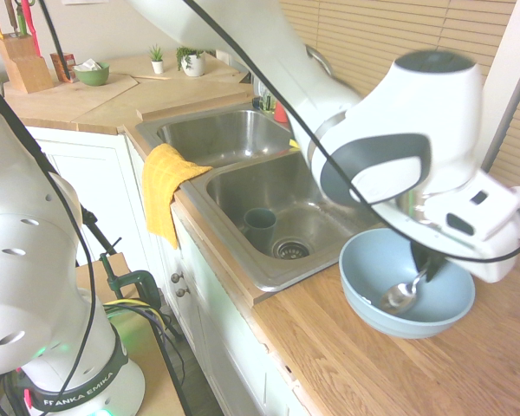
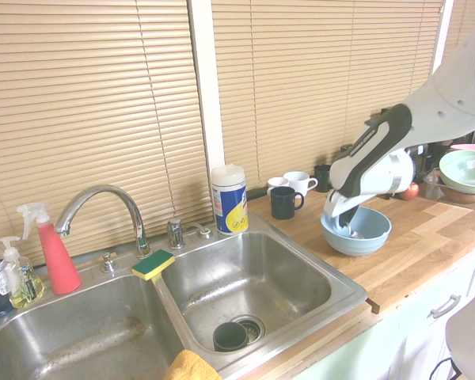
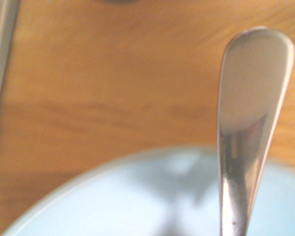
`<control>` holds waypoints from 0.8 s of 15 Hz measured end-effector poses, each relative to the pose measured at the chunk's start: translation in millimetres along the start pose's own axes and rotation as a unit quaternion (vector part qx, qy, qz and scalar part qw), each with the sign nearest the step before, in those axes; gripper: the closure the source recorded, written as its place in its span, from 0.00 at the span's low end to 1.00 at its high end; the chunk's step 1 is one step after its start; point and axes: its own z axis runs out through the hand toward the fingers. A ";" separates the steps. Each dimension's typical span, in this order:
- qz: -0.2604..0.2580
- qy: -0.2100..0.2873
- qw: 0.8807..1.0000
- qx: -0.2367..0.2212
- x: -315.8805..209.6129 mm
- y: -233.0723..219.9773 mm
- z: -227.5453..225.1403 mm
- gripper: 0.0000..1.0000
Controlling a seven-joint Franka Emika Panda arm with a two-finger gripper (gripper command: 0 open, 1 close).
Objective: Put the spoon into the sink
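On a wooden kitchen counter, seen in the first exterior view, the white Franka arm's two-finger black gripper (image 1: 425, 263) reaches into a light blue round bowl (image 1: 364, 299) at the picture's 4 o'clock. Its pincer is clenched on a slim, shiny silver metal spoon (image 1: 400, 297), tilted with its oval end down inside the bowl. Near the picture's middle lies a brushed stainless-steel double-basin sink (image 1: 230, 224); in its nearer basin, a dark blue-gray cup (image 1: 260, 222) sits at 10 o'clock from the round drain (image 1: 291, 250). A yellow cloth towel (image 1: 163, 186) drapes over the counter edge at 9 o'clock.

In the second exterior view, the bowl and gripper appear at 4 o'clock, apart from the sink. A white-and-blue cylindrical wipes canister (image 2: 230, 206) stands near the center, with a dark blue ceramic mug (image 2: 284, 203) toward its 3 o'clock. A green-and-yellow rectangular sponge (image 2: 153, 265) rests between the basins, and a red plastic spray bottle (image 2: 58, 260) stands at 8 o'clock.

In the wrist view, the spoon's rounded, polished handle end shows in close-up against the blurred bowl and wood-grain counter (image 3: 103, 88).
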 end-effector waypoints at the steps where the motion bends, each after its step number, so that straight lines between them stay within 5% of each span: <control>1: -0.002 0.007 1.000 0.002 7.1 -1.5 -14.3 1.00; 6: -0.042 0.031 0.999 0.009 15.3 -36.4 -69.1 1.00; 12: -0.110 0.056 0.992 0.023 -49.0 -146.9 -145.2 1.00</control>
